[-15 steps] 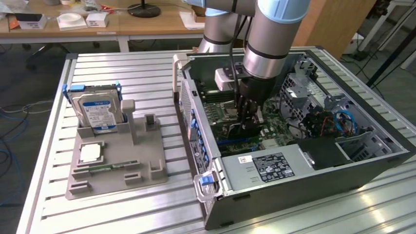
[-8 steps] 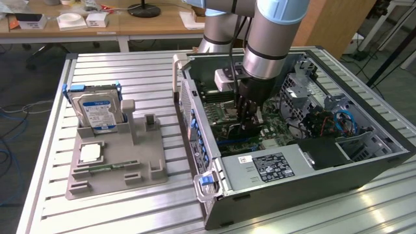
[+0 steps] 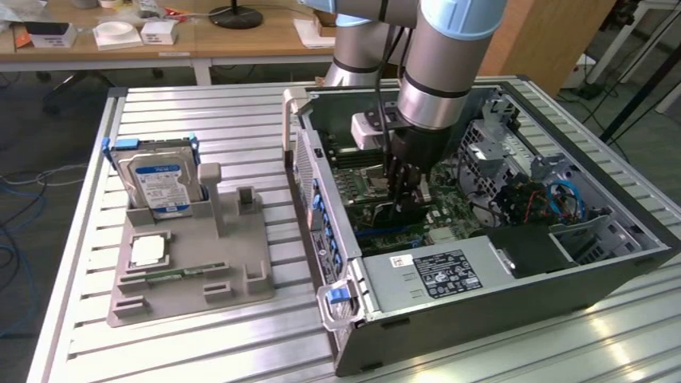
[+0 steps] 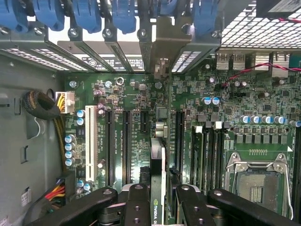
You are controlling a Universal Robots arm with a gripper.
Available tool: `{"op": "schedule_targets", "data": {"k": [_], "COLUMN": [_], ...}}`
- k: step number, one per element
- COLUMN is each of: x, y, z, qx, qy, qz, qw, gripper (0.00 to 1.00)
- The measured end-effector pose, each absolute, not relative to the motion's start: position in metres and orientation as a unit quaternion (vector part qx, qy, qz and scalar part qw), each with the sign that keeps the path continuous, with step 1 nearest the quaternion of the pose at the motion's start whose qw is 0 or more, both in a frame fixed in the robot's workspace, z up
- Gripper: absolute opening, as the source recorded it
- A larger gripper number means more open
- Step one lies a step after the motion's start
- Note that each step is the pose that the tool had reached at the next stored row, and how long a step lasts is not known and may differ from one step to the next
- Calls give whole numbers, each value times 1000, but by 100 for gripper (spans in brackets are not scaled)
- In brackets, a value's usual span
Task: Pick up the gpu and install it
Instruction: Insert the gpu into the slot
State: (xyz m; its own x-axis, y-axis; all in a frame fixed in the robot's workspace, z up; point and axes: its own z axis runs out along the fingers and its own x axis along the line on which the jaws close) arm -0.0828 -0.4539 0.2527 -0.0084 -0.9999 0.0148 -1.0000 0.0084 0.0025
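My gripper (image 3: 403,198) is down inside the open computer case (image 3: 623,239), over the motherboard (image 3: 452,209). It is shut on the gpu (image 3: 396,214), a thin black card held on edge. In the wrist view the gpu (image 4: 158,162) runs edge-on between the black fingers (image 4: 137,202), standing over the motherboard (image 4: 117,94) between two long black expansion slots (image 4: 127,146). Its metal bracket (image 4: 164,44) reaches the row of rear slot openings with blue latches (image 4: 123,14). Whether the card's lower edge sits in a slot is hidden.
To the exterior view's left a grey fixture tray (image 3: 239,263) holds a blue-labelled hard drive (image 3: 159,179), a CPU (image 3: 149,250) and a green RAM stick (image 3: 175,274). The power supply (image 3: 447,273) fills the case's near end. An empty CPU socket (image 4: 256,181) lies beside the gripper.
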Motion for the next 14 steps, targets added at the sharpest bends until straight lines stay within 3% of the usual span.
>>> {"op": "schedule_targets", "data": {"k": [14], "x": [-83], "y": [-453], "z": [254], "qx": [704], "qy": [-710], "qz": [4], "qw": [6], "gripper": [26]}}
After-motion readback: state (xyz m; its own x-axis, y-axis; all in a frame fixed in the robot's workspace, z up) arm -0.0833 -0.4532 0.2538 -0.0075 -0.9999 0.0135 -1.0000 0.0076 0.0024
